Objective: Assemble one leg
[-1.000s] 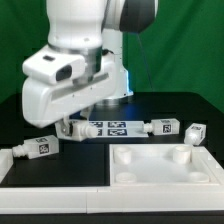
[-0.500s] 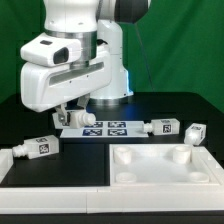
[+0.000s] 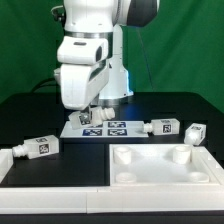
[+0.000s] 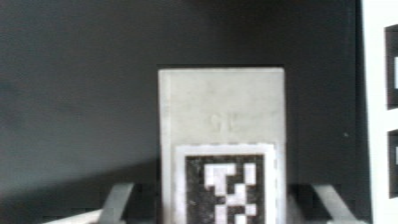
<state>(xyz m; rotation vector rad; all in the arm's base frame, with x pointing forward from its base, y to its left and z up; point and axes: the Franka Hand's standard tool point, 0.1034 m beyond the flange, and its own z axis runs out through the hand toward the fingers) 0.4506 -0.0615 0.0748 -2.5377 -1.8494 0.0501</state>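
My gripper (image 3: 87, 114) hangs over the exterior view's left end of the marker board (image 3: 108, 128). In the wrist view the gripper (image 4: 222, 200) is shut on a white leg (image 4: 221, 120). The leg sticks out from between the two fingers (image 4: 128, 198), with its black-and-white tag facing the camera. Three more legs lie on the black table: one at the exterior view's left (image 3: 32, 149) and two at its right (image 3: 160, 127) (image 3: 193, 131). The held leg shows below the hand in the exterior view.
A large white tray-like frame (image 3: 165, 178) with round sockets lies in front at the exterior view's right. A flat white strip (image 3: 40, 172) runs along the front left. The marker board's edge shows in the wrist view (image 4: 390, 110).
The arm has turned the hand about its upright axis and moved toward the exterior view's right, from beside the marker board's left end to above it. It has lifted the leg along.
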